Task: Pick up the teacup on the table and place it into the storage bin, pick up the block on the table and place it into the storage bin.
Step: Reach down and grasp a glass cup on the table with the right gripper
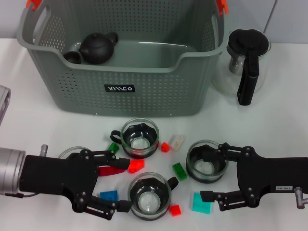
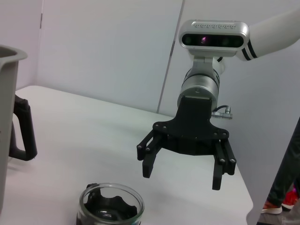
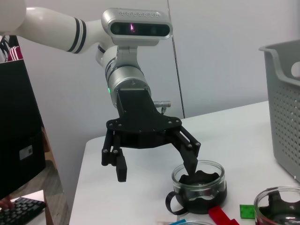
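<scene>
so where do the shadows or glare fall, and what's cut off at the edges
Head view: soft shadows lie on the table beneath the storage bin; the bin's top is cropped. Left wrist view: the bin shows only as a strip at the edge, the right tool sharp. Right wrist view: the left tool casts little shadow.

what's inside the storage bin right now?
In the storage bin, a dark teapot sits at the back-left corner, with a small dark cup beside it. The rest of the visible floor looks bare; the front wall hides the near strip.

Teacups (image 1: 140, 138) and blocks (image 1: 179, 171) lie on the table (image 1: 29, 101) before the storage bin (image 1: 120, 89).
</scene>
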You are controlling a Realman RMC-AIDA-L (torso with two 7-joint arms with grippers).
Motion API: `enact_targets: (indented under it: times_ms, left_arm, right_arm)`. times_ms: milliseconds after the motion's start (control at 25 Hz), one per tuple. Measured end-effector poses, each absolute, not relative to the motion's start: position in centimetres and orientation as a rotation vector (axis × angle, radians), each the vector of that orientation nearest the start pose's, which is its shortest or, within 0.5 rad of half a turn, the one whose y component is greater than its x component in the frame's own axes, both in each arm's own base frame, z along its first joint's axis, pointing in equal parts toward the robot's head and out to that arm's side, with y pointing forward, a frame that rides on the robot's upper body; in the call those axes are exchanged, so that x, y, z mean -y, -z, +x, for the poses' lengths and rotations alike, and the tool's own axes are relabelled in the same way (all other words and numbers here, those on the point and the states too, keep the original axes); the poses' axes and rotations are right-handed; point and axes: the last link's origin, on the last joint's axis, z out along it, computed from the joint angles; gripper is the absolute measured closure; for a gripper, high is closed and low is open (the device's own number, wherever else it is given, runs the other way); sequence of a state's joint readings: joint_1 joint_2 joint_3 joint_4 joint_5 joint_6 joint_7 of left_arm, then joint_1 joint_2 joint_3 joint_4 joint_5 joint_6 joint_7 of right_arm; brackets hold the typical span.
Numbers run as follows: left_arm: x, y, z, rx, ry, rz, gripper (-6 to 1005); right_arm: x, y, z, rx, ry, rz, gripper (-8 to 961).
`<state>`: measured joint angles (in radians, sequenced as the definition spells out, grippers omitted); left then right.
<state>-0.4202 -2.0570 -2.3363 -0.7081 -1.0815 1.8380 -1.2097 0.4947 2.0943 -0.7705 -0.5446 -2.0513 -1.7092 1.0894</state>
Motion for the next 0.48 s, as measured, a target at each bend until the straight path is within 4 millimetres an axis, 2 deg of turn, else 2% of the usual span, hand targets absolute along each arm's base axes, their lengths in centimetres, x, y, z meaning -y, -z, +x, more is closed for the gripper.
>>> enact_targets:
  times_ms: [480]
  left_arm:
    - [-26.51,-0.11,-27.43,0.366,0.692,-3.044,73]
  right_arm:
    - [-27.82,3.61,26.26,-0.332,-0.763,-2.985,8]
